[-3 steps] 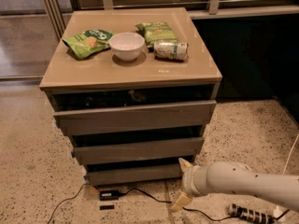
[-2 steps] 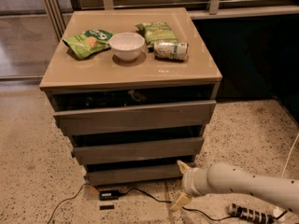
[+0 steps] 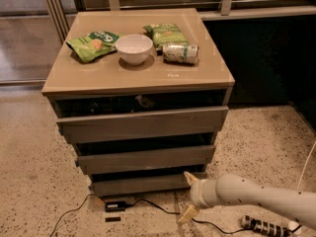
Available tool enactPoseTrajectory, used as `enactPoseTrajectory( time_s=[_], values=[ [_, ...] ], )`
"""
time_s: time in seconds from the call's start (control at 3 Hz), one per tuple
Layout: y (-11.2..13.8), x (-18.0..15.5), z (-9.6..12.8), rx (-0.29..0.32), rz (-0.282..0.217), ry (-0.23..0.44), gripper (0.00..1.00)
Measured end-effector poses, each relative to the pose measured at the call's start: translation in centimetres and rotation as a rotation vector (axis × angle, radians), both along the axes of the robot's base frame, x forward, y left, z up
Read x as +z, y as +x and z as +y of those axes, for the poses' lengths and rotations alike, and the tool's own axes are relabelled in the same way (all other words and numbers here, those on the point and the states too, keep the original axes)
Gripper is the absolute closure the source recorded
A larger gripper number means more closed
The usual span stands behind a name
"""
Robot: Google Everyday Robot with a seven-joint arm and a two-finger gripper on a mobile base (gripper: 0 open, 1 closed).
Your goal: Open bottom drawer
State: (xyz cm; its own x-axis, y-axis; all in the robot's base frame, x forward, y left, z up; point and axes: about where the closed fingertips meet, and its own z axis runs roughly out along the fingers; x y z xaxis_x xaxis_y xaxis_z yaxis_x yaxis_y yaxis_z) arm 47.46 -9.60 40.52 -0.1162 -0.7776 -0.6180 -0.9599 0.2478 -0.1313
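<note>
Grey-brown and handleless, the narrowest-looking slab front is the bottom drawer. It sits lowest of three in the tan-topped bench, just above the speckled stone floor, with a dark gap over it. Above it come the mid-width drawer front and the widest drawer front.

Low at the bottom drawer's right end is the cream-tipped pincer on the pale robot arm. It is spread wide and holds nothing. Its upper fingertip is at the drawer front's right corner, though I cannot tell whether it touches.

On the bench top a white bowl stands between a green snack bag and a second green bag. A tipped can lies just beside the second bag. A black cable trails on the floor.
</note>
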Motion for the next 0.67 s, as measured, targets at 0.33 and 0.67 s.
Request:
enactPoseTrajectory(
  time_s=[0.33,0.67],
  values=[
    [-0.13,-0.68,0.24,0.003,0.006,0.008,0.16],
    [-0.13,-0.68,0.24,0.003,0.006,0.008,0.39]
  ],
)
